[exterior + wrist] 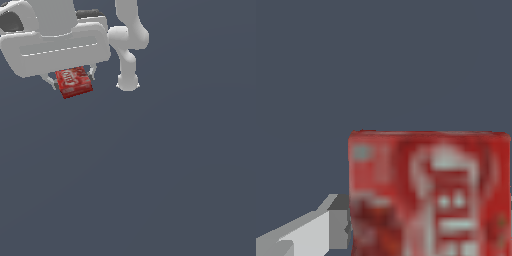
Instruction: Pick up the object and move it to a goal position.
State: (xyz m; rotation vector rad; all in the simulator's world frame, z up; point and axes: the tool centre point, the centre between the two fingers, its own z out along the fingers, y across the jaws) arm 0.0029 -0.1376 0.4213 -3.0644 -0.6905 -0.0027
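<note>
The object, a small flat red box (74,82) with white lettering, sits between the two fingers of my white gripper (71,80) at the upper left of the exterior view. The fingers stand against its two sides, so the gripper is shut on it. In the wrist view the red box (428,192) fills much of the frame, and one grey finger (331,230) touches its side. The other finger is out of that frame. No goal marker shows. Whether the box rests on the floor or is lifted cannot be told.
The arm's white links and base (127,80) stand to the exterior view's right of the gripper. The ground is a plain dark grey-blue surface (150,175) with no other objects in view.
</note>
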